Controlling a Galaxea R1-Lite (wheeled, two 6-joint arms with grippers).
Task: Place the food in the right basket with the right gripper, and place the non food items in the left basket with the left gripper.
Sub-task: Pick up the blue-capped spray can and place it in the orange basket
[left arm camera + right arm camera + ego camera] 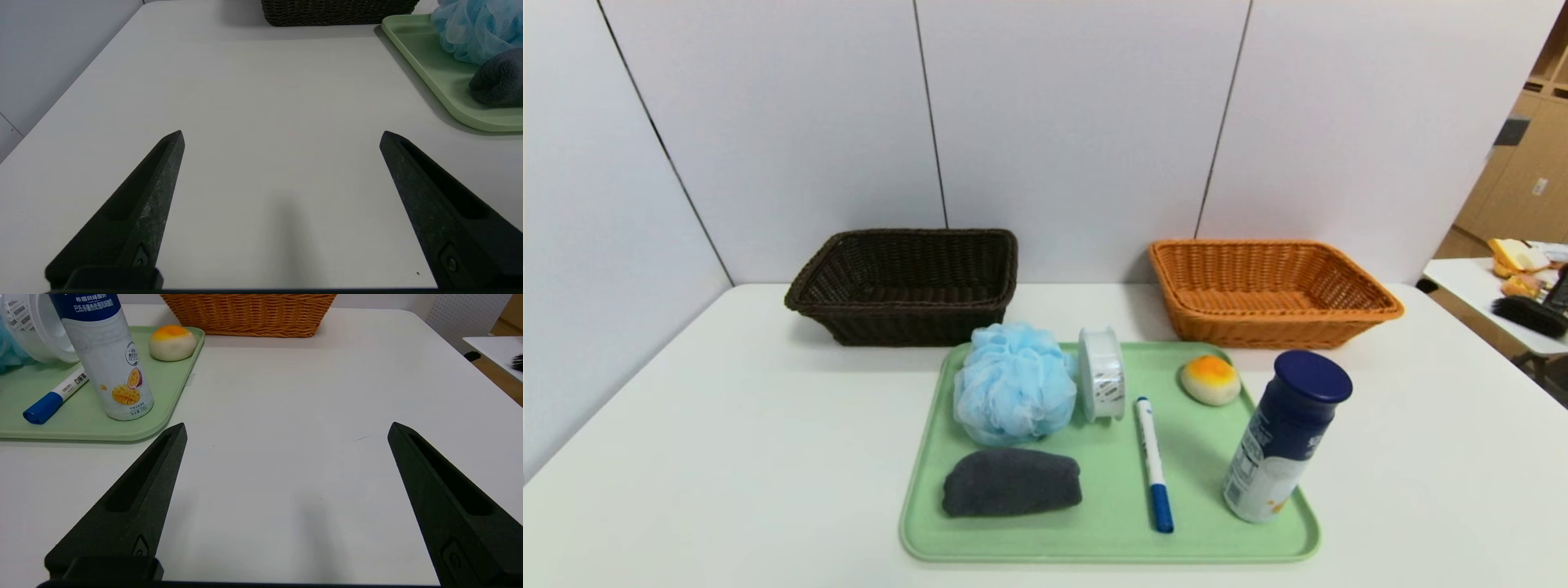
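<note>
A white table (727, 457) is carrying everything. At its far side a dark brown basket (907, 284) is sitting on the left and an orange basket (1270, 292) on the right, well apart and both holding nothing. Just in front of them a green tray (1111, 523) is lying flat with six things on it. A blue bath sponge (1013, 392) is sitting at the tray's far left, touching a roll of clear tape (1103, 374) standing on edge beside it. A dark grey cloth (1011, 483) is lying rolled up in front of the sponge. A yogurt bottle (1282, 437) with a dark blue cap is standing upright at the near right. A blue-capped marker (1153, 464) is lying in the middle, between cloth and bottle. A small bun (1210, 380) with an orange top is resting at the far right corner, nearest the orange basket.

The left gripper (282, 139) is hovering over bare table left of the tray, fingers spread wide and holding nothing. The right gripper (286, 430) is hovering over bare table right of the tray, likewise wide apart and holding nothing.
</note>
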